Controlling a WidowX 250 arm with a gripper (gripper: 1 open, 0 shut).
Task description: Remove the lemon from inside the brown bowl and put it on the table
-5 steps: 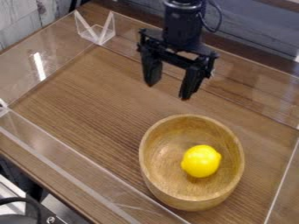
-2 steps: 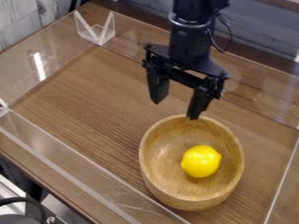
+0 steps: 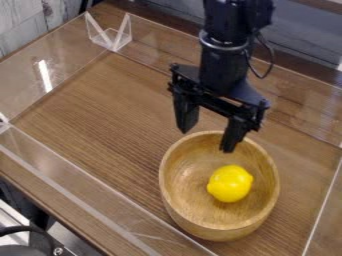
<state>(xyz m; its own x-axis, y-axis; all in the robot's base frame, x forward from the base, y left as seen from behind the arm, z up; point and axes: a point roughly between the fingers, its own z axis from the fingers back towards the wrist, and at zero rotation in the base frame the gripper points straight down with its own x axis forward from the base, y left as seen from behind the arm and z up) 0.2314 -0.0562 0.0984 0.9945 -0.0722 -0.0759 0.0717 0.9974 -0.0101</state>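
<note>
1. Brown wood-grain covers your bench [image 3: 94, 110], and low clear acrylic walls [image 3: 80, 205] run along its edges.
2. You have the brown bowl [image 3: 181, 190] sitting on the bench at the lower right of the view, wide and shallow with a thick rim.
3. Your lemon [image 3: 230, 184] lies inside the bowl, a little right of its centre, bright yellow and untouched.
4. You can see the claw [image 3: 209, 131] pointing straight down above the bowl's far rim, its two dark fingers [image 3: 186, 114] spread wide apart with nothing between them.
5. One fingertip hangs over the bench just outside the rim; the other is over the bowl's inner edge, up and back from the lemon.
6. Near the far left corner you have a small clear angled stand [image 3: 107, 32].
</note>
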